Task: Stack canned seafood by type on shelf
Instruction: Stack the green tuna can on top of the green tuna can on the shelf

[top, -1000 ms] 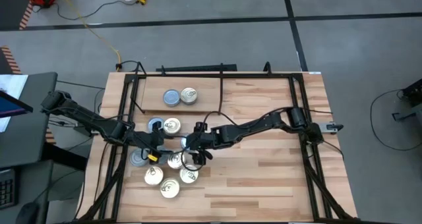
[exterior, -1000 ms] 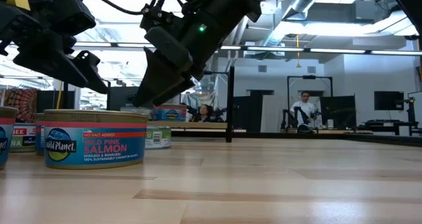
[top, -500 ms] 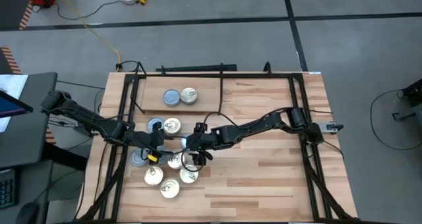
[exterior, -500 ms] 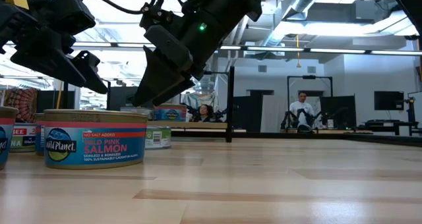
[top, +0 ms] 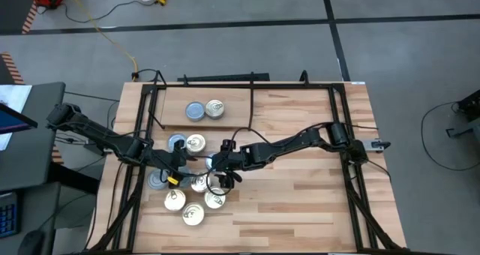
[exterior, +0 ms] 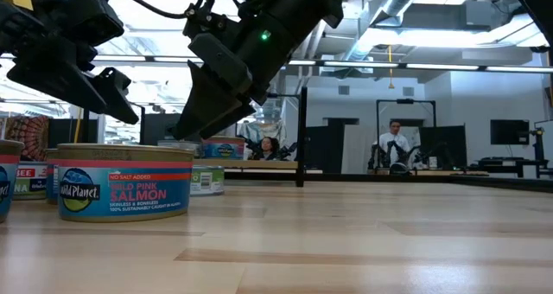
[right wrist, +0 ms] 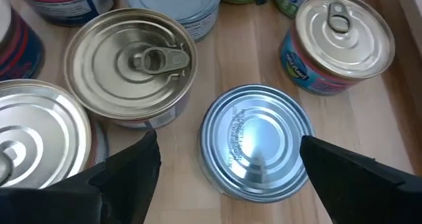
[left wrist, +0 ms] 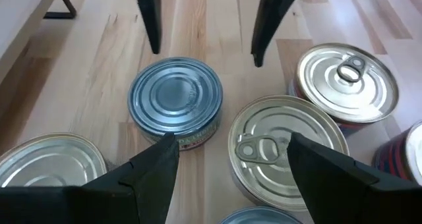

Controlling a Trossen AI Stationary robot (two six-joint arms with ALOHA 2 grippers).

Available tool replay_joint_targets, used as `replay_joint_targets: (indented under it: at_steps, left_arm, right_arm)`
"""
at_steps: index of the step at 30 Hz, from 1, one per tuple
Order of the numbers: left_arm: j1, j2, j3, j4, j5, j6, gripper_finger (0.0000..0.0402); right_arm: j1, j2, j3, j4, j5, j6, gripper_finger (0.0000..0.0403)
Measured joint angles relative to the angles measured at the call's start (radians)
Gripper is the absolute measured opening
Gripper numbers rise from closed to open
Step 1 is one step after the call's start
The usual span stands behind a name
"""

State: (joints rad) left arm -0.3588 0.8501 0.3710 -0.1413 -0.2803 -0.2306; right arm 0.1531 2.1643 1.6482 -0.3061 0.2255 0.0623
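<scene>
Small flat round bluish-grey-topped tin (right wrist: 256,140), ringed lid, standing alone on butcher-block tabletop (top: 300,202) among gold pull-tab tins (right wrist: 128,60), directly under right hand (right wrist: 227,168) spread wide and empty. Left hand (left wrist: 231,161) likewise open, hovering just beside, facing same tin. No change noted against earlier frames: tins and both hands unmoved.

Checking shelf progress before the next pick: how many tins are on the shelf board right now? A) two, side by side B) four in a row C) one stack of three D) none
A: the high view shows a bluish-grey tin and a pull-tab tin side by side on the shelf; the other tins lie on the table nearer the grippers.
</scene>
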Motion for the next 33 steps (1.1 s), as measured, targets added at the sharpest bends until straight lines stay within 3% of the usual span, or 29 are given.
replay_joint_targets:
  at_steps: [5,10,15,19,28,30,33]
  left_arm:
    - [0.0,0.0,0.0,0.05,0.025,-0.019,0.0269]
    - [0.0,0.0,0.0,0.09,-0.052,0.034,0.0269]
    - [0.0,0.0,0.0,0.033,-0.065,0.013,0.0269]
    - [0.0,0.0,-0.001,-0.008,-0.066,0.042,0.0269]
    - [0.005,0.003,-0.001,0.008,-0.253,0.184,0.0269]
    - [0.026,0.018,0.0,0.062,-0.241,0.215,0.0269]
    - [0.087,0.061,0.0,0.09,-0.131,0.22,0.0265]
  right_arm:
    - [0.021,0.0,0.0,0.002,0.041,0.007,0.0389]
    - [0.025,-0.001,0.01,0.011,0.042,-0.018,0.0389]
    - [0.008,-0.002,0.029,0.064,0.045,-0.031,0.0389]
    - [0.0,0.0,0.029,-0.001,0.045,-0.009,0.0389]
    - [0.006,-0.003,0.018,-0.163,0.036,-0.003,0.0389]
    - [0.0,-0.002,0.006,-0.174,0.034,-0.015,0.0389]
    - [-0.021,0.0,-0.017,-0.171,0.031,-0.01,0.0389]
